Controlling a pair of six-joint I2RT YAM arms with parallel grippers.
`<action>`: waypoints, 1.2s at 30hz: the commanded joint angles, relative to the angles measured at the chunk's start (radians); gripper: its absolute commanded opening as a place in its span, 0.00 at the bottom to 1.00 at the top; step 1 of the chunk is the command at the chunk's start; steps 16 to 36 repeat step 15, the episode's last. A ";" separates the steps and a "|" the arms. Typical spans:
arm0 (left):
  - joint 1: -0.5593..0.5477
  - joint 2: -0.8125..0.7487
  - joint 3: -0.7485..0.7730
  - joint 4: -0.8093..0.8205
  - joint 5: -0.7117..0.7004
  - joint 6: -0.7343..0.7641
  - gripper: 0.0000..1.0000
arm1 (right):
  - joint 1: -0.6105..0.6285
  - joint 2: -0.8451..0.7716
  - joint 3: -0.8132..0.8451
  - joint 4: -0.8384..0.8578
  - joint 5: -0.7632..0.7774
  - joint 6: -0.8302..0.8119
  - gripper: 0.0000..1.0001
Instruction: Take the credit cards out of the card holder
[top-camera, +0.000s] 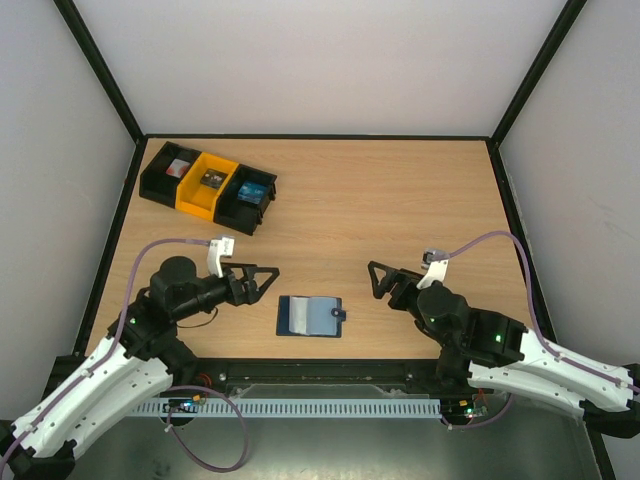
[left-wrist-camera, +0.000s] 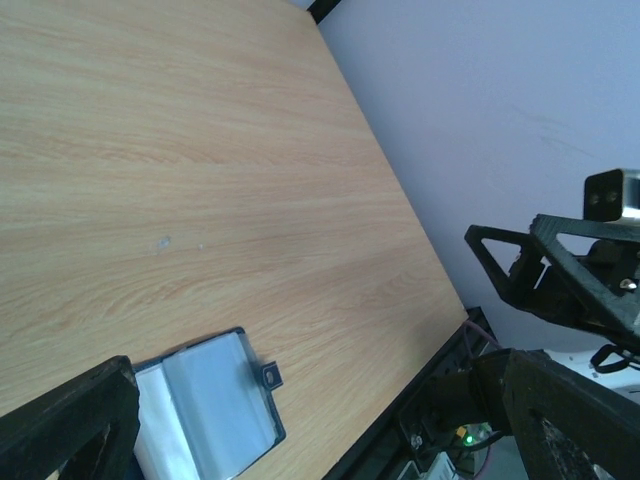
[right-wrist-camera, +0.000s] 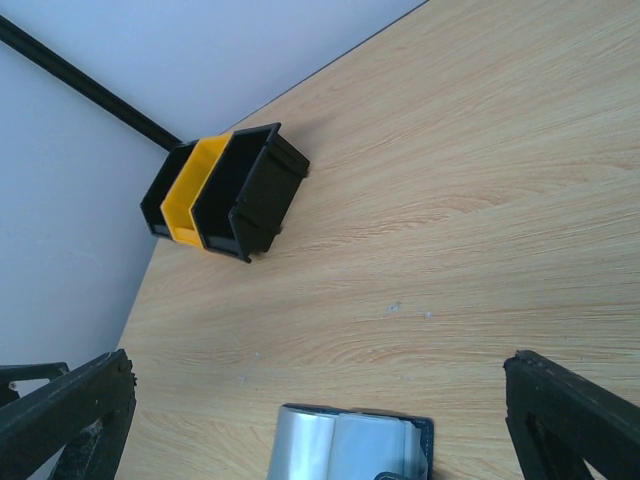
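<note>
White walls with black framing box in a wood-grain tabletop (top-camera: 400, 200), and near its front edge, between the two arms, lies the card holder (top-camera: 309, 317). It rests flat: a blue case with a pale, clear-looking sleeve on its left half and a small snap tab on its right edge. No loose credit cards show anywhere on the wood around it. Whether cards sit inside the sleeves is too small and glossy to tell, so the scene fits either cards yet to be pulled or cards already moved off elsewhere.

At the far left corner stand three bins (top-camera: 208, 187), black, yellow and black, each with some small item inside that I cannot identify.

Left end effector (top-camera: 262, 281) hovers just left of the holder, fingers spread wide and carrying nothing. Right end effector (top-camera: 381, 279) hangs to the holder's right, equally wide open and empty. Neither touches the holder; in both wrist views it sits between the spread fingers.
</note>
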 joint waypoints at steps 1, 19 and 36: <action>-0.005 -0.036 0.020 0.045 -0.009 0.020 1.00 | 0.004 -0.010 0.039 0.004 0.032 -0.007 0.98; -0.005 -0.046 0.019 0.027 -0.035 0.011 1.00 | 0.004 -0.058 0.008 0.016 -0.009 0.013 0.98; -0.005 -0.046 0.019 0.027 -0.035 0.011 1.00 | 0.004 -0.058 0.008 0.016 -0.009 0.013 0.98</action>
